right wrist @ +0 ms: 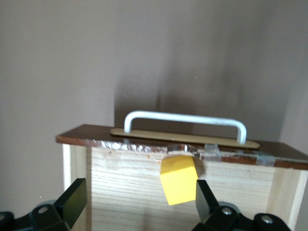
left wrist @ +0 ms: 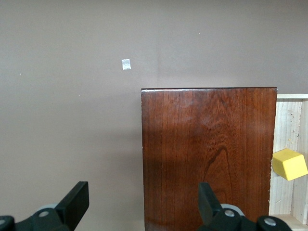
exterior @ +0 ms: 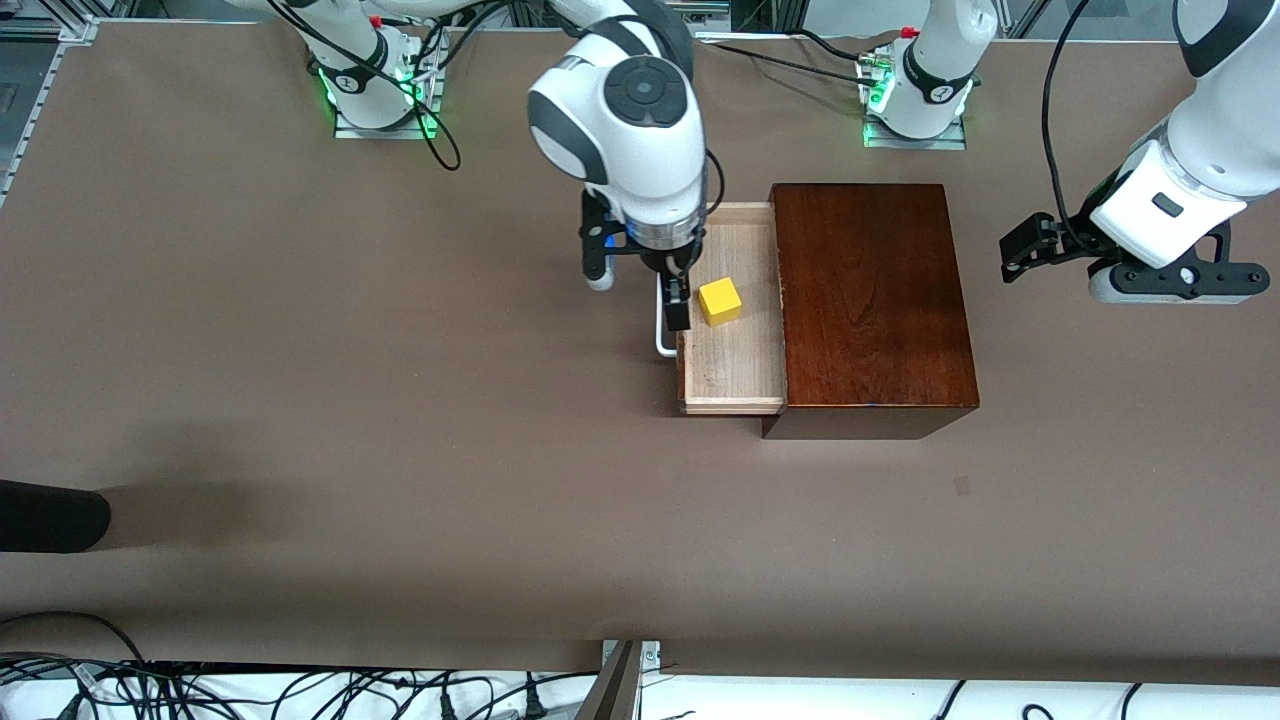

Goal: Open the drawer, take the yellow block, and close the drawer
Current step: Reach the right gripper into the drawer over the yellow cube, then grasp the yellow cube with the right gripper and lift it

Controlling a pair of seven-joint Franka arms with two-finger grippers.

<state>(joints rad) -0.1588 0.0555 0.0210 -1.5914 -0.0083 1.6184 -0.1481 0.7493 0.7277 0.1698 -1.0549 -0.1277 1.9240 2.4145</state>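
The drawer is pulled out of the dark reddish-brown box toward the right arm's end of the table. Its white bar handle faces that way. The yellow block lies on the pale wood floor near the drawer front. My right gripper is open and empty, hanging over the drawer's front part. In the right wrist view the block sits close to one finger, with the handle above it. My left gripper waits open and empty, up beside the box at the left arm's end.
In the left wrist view the left gripper is over the box's edge, and the block shows in the drawer. A dark object lies at the table's edge at the right arm's end. Cables run along the near edge.
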